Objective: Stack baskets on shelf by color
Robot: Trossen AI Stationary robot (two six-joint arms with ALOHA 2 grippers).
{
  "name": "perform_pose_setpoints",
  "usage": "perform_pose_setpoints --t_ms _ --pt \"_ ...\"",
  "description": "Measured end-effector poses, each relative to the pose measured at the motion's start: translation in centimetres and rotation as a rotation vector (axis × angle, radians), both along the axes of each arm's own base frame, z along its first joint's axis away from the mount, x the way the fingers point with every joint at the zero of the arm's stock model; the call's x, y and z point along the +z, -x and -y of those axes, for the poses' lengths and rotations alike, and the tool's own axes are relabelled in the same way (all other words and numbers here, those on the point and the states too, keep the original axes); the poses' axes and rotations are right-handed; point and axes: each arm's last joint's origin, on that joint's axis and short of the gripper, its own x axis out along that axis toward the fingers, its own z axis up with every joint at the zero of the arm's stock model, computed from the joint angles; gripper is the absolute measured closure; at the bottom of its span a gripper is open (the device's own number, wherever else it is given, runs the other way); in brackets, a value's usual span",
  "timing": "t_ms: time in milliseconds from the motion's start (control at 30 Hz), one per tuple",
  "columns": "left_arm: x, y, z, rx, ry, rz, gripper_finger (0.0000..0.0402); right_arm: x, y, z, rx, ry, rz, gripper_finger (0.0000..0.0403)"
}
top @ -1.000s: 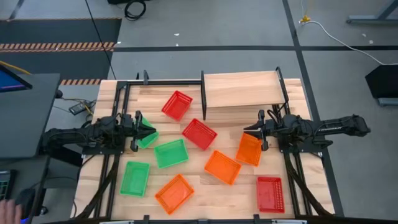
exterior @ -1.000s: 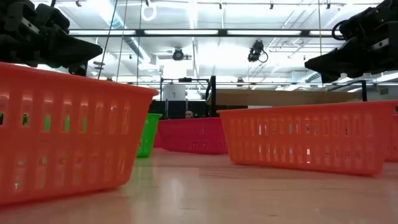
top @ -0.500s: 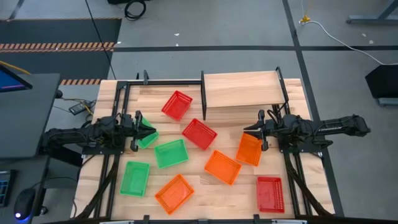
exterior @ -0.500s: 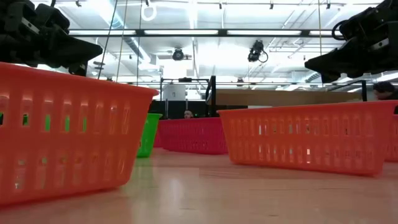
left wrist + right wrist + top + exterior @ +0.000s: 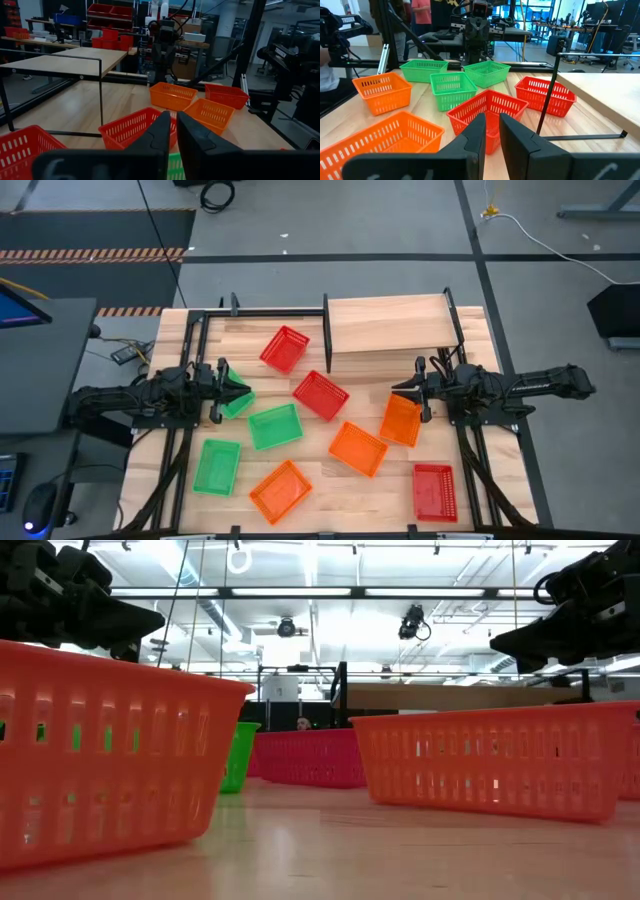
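Observation:
Nine baskets lie scattered on the tabletop, each resting on its base. The red ones (image 5: pixel 285 348) (image 5: pixel 320 395) (image 5: pixel 434 491), orange ones (image 5: pixel 401 420) (image 5: pixel 358 448) (image 5: pixel 281 491) and green ones (image 5: pixel 275 426) (image 5: pixel 217 466) (image 5: pixel 238 404) are mixed together. The shelf (image 5: pixel 390 322) stands bare at the far right. My left gripper (image 5: pixel 247 392) (image 5: pixel 174 131) hovers level over the farthest green basket, shut with only a slit between its fingers. My right gripper (image 5: pixel 393 390) (image 5: pixel 492 127) hovers level beside the orange basket at mid right, slightly open and holding nothing.
Black frame rails (image 5: pixel 280 311) run along the table's far edge and beside both arm bases. In the low view an orange basket (image 5: pixel 100 755) stands very close to the camera. Bare wood (image 5: pixel 330 490) shows near the front edge, between baskets.

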Motion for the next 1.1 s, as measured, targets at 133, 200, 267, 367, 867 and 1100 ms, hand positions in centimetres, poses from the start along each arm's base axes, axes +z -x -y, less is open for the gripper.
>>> perform_pose_setpoints --t_ms 133,200,267,367,867,1100 --pt "0.01 0.00 0.00 0.000 0.000 0.001 0.0362 0.00 0.00 0.00 0.000 0.000 0.000 0.0342" --pt "0.00 0.00 0.00 0.000 0.000 0.000 0.0364 0.01 0.00 0.00 0.000 0.000 0.000 0.0342" --pt "0.00 0.00 0.00 0.000 0.000 0.000 0.0367 0.00 0.00 0.00 0.000 0.000 0.000 0.0342" --pt "0.00 0.00 0.00 0.000 0.000 0.000 0.0369 0.00 0.00 0.00 0.000 0.000 0.000 0.0342" --pt "0.01 0.00 0.00 0.000 0.000 0.001 0.0366 0.00 0.00 0.00 0.000 0.000 0.000 0.0342" --pt "0.01 0.00 0.00 0.000 0.000 0.000 0.0367 0.01 0.00 0.00 0.000 0.000 0.000 0.0342"
